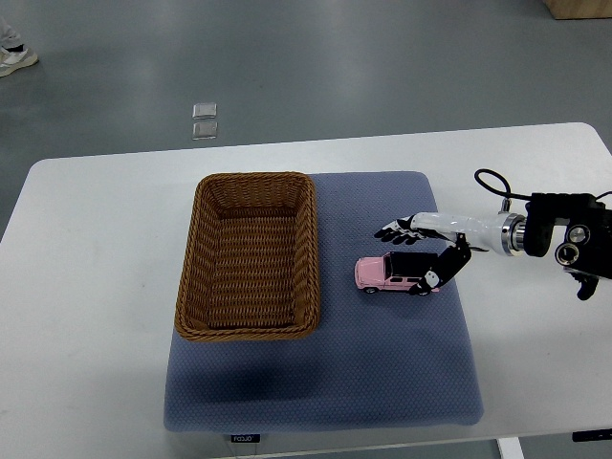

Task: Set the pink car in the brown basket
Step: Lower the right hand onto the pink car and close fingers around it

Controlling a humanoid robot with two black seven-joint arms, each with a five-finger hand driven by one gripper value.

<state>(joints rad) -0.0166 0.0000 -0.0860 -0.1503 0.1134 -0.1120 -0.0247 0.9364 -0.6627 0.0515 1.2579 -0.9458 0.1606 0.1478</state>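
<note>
A pink toy car [381,274] with a dark roof lies on the blue-grey mat [382,373], just right of the brown wicker basket [310,249]. The basket is rectangular and holds nothing. My right hand [413,256] comes in from the right edge and hovers over the car's right end. Its fingers [394,231] are spread above the car and the thumb [435,277] reaches down at the car's rear. The hand is open around the car, not closed on it. The left arm is out of view.
The mat lies on a white table [86,287]. My right forearm [564,239] with a black cable sits over the table's right side. Two small clear squares [204,120] lie on the grey floor beyond the table. A person's shoe [14,57] shows at top left.
</note>
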